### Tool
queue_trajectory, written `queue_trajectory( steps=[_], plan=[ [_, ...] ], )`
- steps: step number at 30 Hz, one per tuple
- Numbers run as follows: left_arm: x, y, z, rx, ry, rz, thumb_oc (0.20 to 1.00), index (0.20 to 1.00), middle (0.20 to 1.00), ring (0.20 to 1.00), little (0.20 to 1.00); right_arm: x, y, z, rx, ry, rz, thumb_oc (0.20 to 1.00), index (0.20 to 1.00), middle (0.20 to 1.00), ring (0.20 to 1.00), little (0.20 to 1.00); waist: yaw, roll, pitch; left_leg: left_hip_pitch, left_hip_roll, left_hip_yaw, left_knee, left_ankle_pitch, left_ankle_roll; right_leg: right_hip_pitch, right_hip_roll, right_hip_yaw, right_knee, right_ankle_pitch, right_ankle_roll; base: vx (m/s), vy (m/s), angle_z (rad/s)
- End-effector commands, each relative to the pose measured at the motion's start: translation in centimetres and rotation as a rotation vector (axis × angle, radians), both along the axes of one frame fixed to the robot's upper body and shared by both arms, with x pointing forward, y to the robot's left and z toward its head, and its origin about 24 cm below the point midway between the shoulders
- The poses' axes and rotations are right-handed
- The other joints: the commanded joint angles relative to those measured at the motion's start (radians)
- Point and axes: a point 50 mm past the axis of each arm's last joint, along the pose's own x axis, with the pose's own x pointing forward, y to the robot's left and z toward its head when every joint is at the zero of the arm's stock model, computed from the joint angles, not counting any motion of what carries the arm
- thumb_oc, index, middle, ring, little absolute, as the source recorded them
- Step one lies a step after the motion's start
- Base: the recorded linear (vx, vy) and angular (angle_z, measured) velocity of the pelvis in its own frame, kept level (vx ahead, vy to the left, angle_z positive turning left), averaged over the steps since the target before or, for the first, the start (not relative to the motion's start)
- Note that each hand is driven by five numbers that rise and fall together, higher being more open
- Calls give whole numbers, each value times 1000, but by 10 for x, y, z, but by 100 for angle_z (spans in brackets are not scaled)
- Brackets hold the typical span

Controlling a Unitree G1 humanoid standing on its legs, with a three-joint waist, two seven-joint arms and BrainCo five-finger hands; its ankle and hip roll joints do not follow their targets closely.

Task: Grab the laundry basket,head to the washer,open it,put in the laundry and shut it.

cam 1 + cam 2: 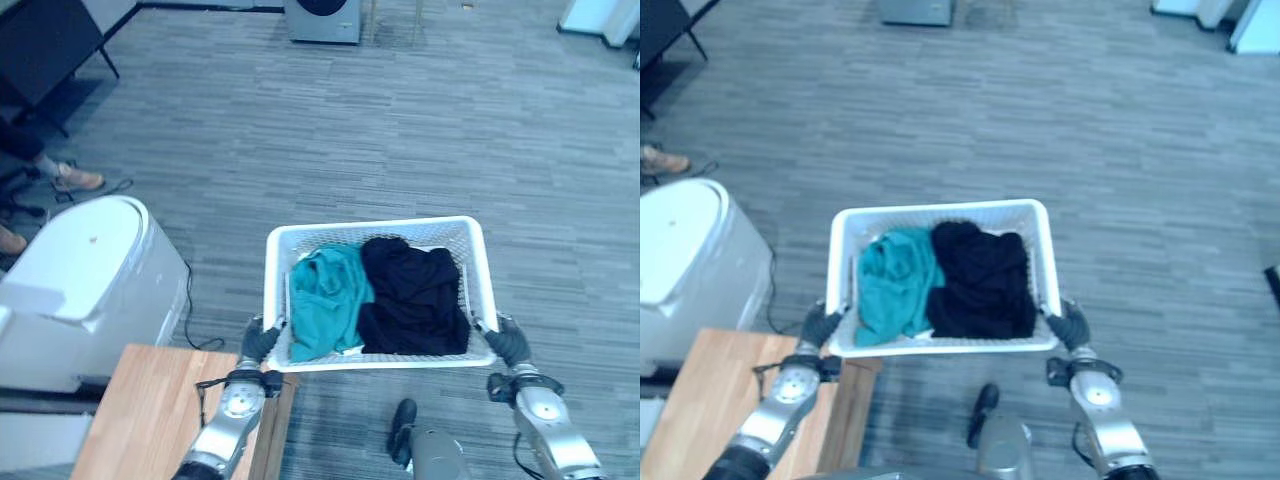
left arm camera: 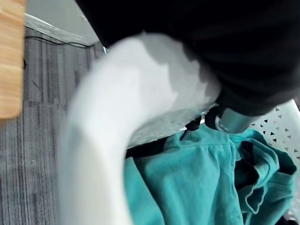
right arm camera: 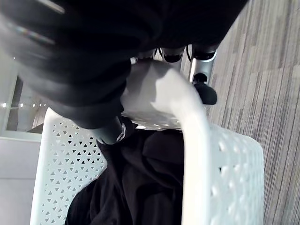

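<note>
White laundry basket [image 1: 276, 262] hangs between my left hand [image 1: 260, 342] and right hand [image 1: 508, 342], both clenched round its rim; wrist views reveal thumbs hooked inside, the left eye view shows the washer [image 1: 322, 20] beyond it.

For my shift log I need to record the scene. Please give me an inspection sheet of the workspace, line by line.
Surface: grey striped carpet floor.
Job's things: white laundry basket carried off the floor, holding a teal garment on its left and a black garment on its right; washer far ahead.
Clutter: nothing seen.
Robot hands: left robot hand and right robot hand each curled round the basket's rim.
Cables: black cable on the floor beside the white bin.
Surroundings: white bin, wooden table, a person's shoe.
</note>
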Motion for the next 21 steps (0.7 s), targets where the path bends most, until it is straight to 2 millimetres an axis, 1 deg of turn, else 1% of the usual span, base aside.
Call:
queue_trajectory(
  steps=[1,2,3,4,5,6,7,8,9,10,11,12,13,14,16,17,18,19,20,21],
  plan=[
    [17,-20,46,-174,-252,-93,200,200,200,200,200,22,38,50,160,-281,233,200,200,200,200,200,16,-27,-26,-100,11,-124,223,-43,-44,122,65,163,-185,-100,105,212,-220,-75],
    [16,-21,45,-180,-245,-93,200,200,200,200,200,22,38,48,152,-270,240,200,200,200,200,200,30,-29,-20,-128,-5,-192,257,-41,-40,141,80,185,-196,-109,95,137,-162,-77],
    [15,-21,43,-185,-237,-89,200,200,200,200,200,22,40,48,150,-263,253,200,200,200,200,200,48,-45,-14,-174,-59,-250,257,-44,-15,146,77,201,-201,-99,86,151,-112,-69],
    [13,-22,40,-187,-227,-84,200,200,200,200,200,22,42,47,149,-258,261,200,200,200,200,200,63,-51,-13,-209,-99,-303,241,-64,-5,158,78,221,-203,-104,89,175,-74,-153],
    [11,-21,38,-187,-217,-79,200,200,200,200,200,21,42,46,148,-249,266,200,200,200,200,200,74,-56,-11,-228,-119,-330,215,-80,2,169,78,238,-208,-107,93,160,-34,-158],
    [11,-21,38,-187,-217,-79,200,200,200,200,200,21,42,46,148,-249,266,200,200,200,200,200,74,-56,-11,-228,-120,-330,215,-80,2,170,78,238,-208,-107,93,194,-36,-138],
    [9,-20,36,-188,-208,-69,200,200,200,200,200,21,41,43,145,-238,265,200,200,200,200,200,88,-64,-13,-268,-136,-352,184,-78,8,182,76,256,-216,-111,96,310,-39,-46],
    [5,-18,32,-182,-188,-60,200,200,200,200,200,20,41,40,145,-223,257,200,200,200,200,200,109,-60,-8,-310,-148,-378,98,-16,3,213,93,281,-224,-118,96,411,-48,-28],
    [4,-17,31,-180,-185,-56,200,200,200,200,200,20,40,39,148,-219,249,200,200,200,200,200,120,-56,-5,-331,-154,-386,53,22,-2,230,104,290,-230,-124,96,432,-47,-22],
    [2,-15,29,-178,-174,-48,200,200,200,200,200,19,40,37,156,-214,241,200,200,200,200,200,130,-45,-4,-359,-156,-389,-3,67,-10,248,126,299,-235,-135,95,360,-36,-31],
    [1,-14,28,-175,-169,-46,200,200,200,200,200,19,39,35,161,-210,234,200,200,200,200,200,140,-42,-3,-366,-157,-385,-71,99,-17,269,135,310,-239,-148,95,508,-29,-48],
    [-1,-13,27,-179,-164,-40,200,200,200,200,200,18,37,34,164,-207,219,200,200,200,200,200,151,-37,0,-400,-149,-364,-149,124,-23,297,152,326,-234,-174,93,532,-6,-51],
    [-2,-12,27,-183,-162,-32,200,200,200,200,200,18,37,33,165,-206,210,200,200,200,200,200,159,-36,2,-412,-147,-357,-183,137,-25,316,159,339,-229,-189,91,404,6,-33],
    [-2,-12,27,-183,-162,-32,200,200,200,200,200,18,37,33,165,-206,210,200,200,200,200,200,160,-37,3,-407,-149,-354,-188,138,-24,317,157,341,-228,-191,92,304,20,-27],
    [-3,-9,27,-181,-162,-23,200,200,200,200,200,19,37,33,163,-206,209,200,200,200,200,200,171,-38,0,-428,-138,-340,-198,156,-25,350,164,366,-218,-216,90,499,51,-52],
    [-7,-7,27,-175,-159,-27,200,200,200,200,200,18,42,32,171,-201,229,200,200,200,200,200,180,-36,-23,-406,-135,-336,-186,184,-8,391,171,386,-215,-239,96,537,61,-45],
    [-7,-7,26,-175,-158,-27,200,200,200,200,200,17,42,32,171,-201,228,200,200,200,200,200,181,-37,-24,-406,-135,-335,-186,184,-9,391,170,387,-215,-240,95,591,78,-33],
    [-8,-6,26,-176,-155,-29,200,200,200,200,200,17,44,31,182,-203,236,200,200,200,200,200,185,-49,-30,-409,-142,-332,-155,188,0,413,160,394,-203,-248,98,347,54,-16],
    [-8,-5,25,-173,-151,-30,200,200,200,200,200,18,46,30,186,-199,241,200,200,200,200,200,189,-58,-39,-409,-143,-329,-132,177,9,403,151,398,-177,-245,107,498,82,-11],
    [-7,-5,25,-168,-149,-32,200,200,200,200,200,18,49,30,190,-199,251,200,200,200,200,200,194,-73,-46,-400,-150,-322,-114,161,21,389,140,399,-115,-235,124,554,120,1]
  ],
)
